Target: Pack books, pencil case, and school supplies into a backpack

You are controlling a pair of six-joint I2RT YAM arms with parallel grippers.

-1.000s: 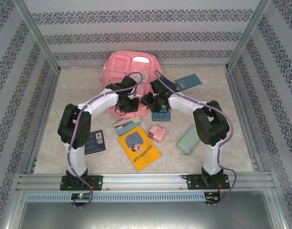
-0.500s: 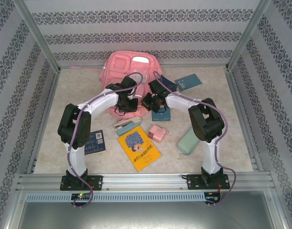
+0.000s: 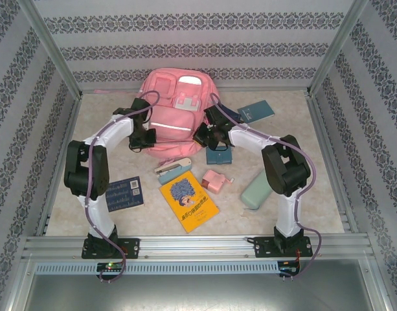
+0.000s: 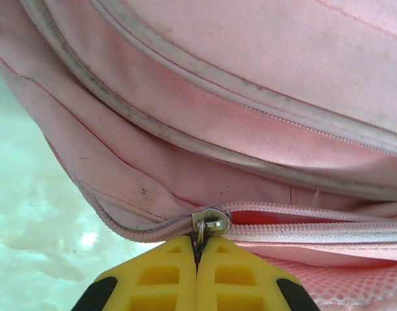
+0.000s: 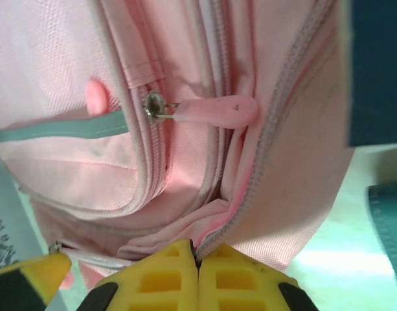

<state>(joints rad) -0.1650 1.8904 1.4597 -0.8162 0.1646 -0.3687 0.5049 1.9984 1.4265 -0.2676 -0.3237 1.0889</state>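
Top view: the backpack (image 3: 175, 111), a large pink fabric bag with white patches and pale trim, lies at the upper centre of the table (image 3: 308, 168), its front pockets facing up. My left gripper (image 3: 141, 137) is at its left flank and my right gripper (image 3: 204, 135) at its right flank. Left wrist view: my yellow fingertips (image 4: 162, 275) are pressed together at the bottom centre, clamped on the metal zipper pull (image 4: 208, 223) of a pink-toothed zipper running along a grey-piped seam. Right wrist view: my fingertips (image 5: 234, 278) are likewise closed, pinching a fold of the bag at its zipper edge; a pink pull tab (image 5: 217, 110) lies above them. Below the bag, top view: yellow book (image 3: 188, 201) with a blue round picture, navy book (image 3: 125, 193) at lower left, teal book (image 3: 256, 111) at upper right, pink box (image 3: 215, 180), teal pad (image 3: 219, 155) and mint pencil case (image 3: 255, 189).
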